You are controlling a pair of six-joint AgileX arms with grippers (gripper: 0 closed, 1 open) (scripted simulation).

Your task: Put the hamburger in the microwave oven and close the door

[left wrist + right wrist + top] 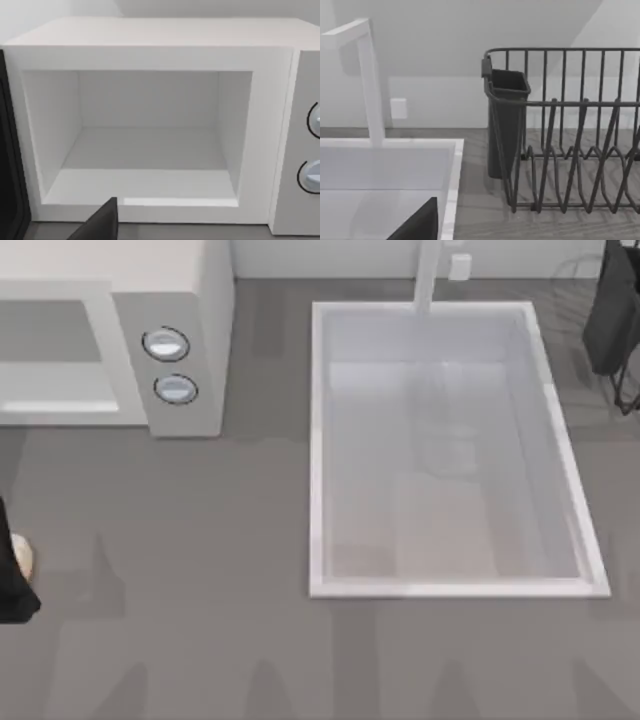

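The microwave oven (190,300) stands at the table's back left, its two knobs (170,366) facing the front. In the left wrist view the microwave oven (150,35) has a bare cavity (145,150), and the door (9,160) shows as a dark panel swung open at the cavity's side. My left gripper (10,585) is a dark shape at the left edge of the table, in front of the oven; a dark part of the left gripper (100,225) juts toward the cavity. A small tan patch, the hamburger (22,556), touches that dark shape.
A large white sink (318,440) with a faucet (428,275) fills the middle and right of the table. A black wire dish rack (570,130) with a cutlery cup (504,115) stands at the back right. A dark part of my right gripper (420,225) hangs over the sink's rim.
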